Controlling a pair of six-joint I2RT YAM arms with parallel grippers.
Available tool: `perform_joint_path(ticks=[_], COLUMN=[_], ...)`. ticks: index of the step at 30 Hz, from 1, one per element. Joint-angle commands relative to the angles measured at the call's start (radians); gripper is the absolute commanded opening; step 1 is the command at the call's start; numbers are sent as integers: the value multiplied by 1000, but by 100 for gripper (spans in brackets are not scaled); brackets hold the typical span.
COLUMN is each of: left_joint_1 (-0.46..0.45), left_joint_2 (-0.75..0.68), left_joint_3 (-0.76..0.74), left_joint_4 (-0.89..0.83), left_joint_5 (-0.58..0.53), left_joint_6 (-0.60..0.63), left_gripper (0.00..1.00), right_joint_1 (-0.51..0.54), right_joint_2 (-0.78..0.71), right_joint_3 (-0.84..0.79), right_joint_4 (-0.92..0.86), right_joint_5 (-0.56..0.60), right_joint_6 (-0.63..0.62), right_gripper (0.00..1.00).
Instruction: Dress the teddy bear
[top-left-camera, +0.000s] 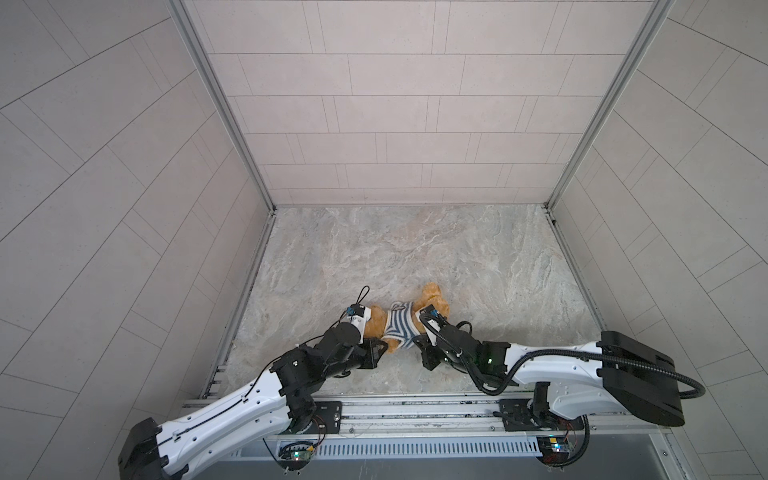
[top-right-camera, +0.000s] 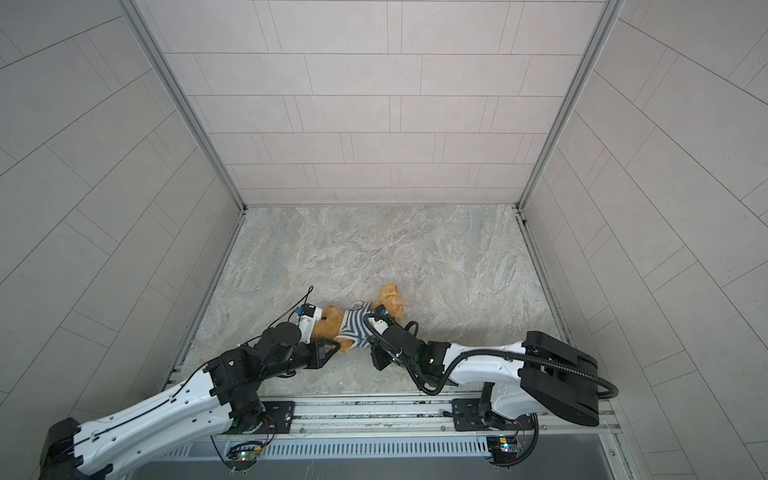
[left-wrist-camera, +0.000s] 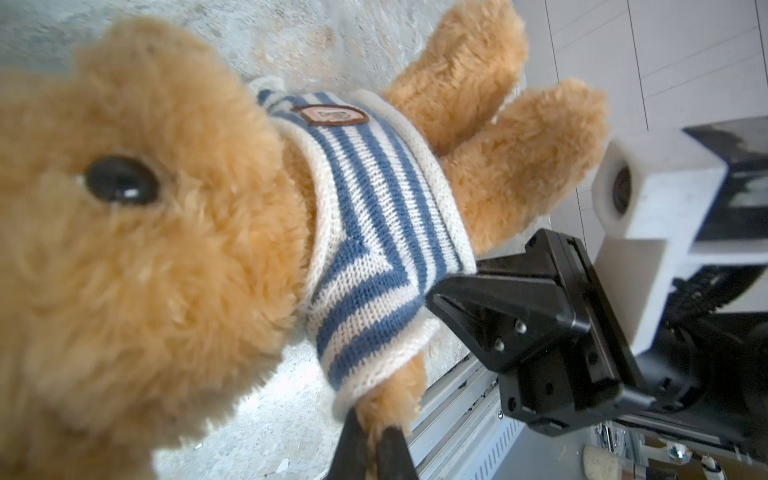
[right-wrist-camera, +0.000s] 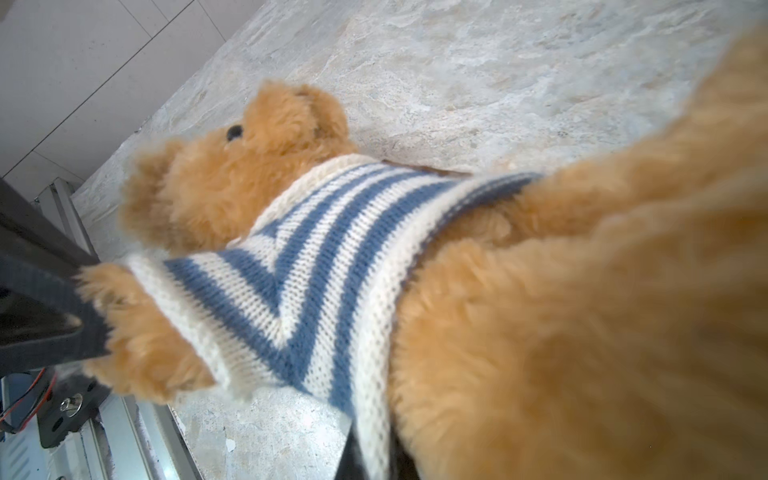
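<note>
Teddy bear (top-left-camera: 375, 327) lies on table (top-left-camera: 457, 257) near front edge | left gripper (left-wrist-camera: 368, 444) closed tight on its paw (left-wrist-camera: 392, 395) | right gripper (right-wrist-camera: 374, 461) pinches striped shirt (top-left-camera: 400, 328) hem | tip: pull hem down slowly, hold paw firm

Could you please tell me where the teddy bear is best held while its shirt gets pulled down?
Pinch the near arm of the teddy bear, coming in low from the robot's side. It pokes out of the striped shirt sleeve, slim and free of the cloth. The left hand is shut on it there.
</note>
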Motion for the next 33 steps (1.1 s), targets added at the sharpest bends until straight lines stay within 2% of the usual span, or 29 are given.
perform_joint_path(ticks=[1, 7, 13, 21, 26, 33], left_joint_1=[20, 28, 29, 29, 29, 29], left_joint_2=[-23, -47, -60, -4, 17, 19], left_joint_3=[-4, -37, -34, -18, 4, 17], left_joint_4=[-23, 99, 141, 224, 234, 247], left_joint_5=[81, 126, 116, 118, 126, 144], left_joint_6=[80, 52, 33, -6, -17, -31], left_gripper=[0, 0, 0, 0, 0, 0], right_joint_1=[-20, -21, -21, -7, 46, 51], right_joint_2=[-36, -51, -73, -67, -106, -108], right_joint_3=[-21, -24, -29, -26, -51, -84], right_joint_4=[-38, -87, -71, 39, 49, 70], right_joint_5=[52, 85, 49, -144, -120, -73], right_joint_6=[28, 31, 18, -56, -82, -59], right_gripper=[0, 0, 0, 15, 32, 47])
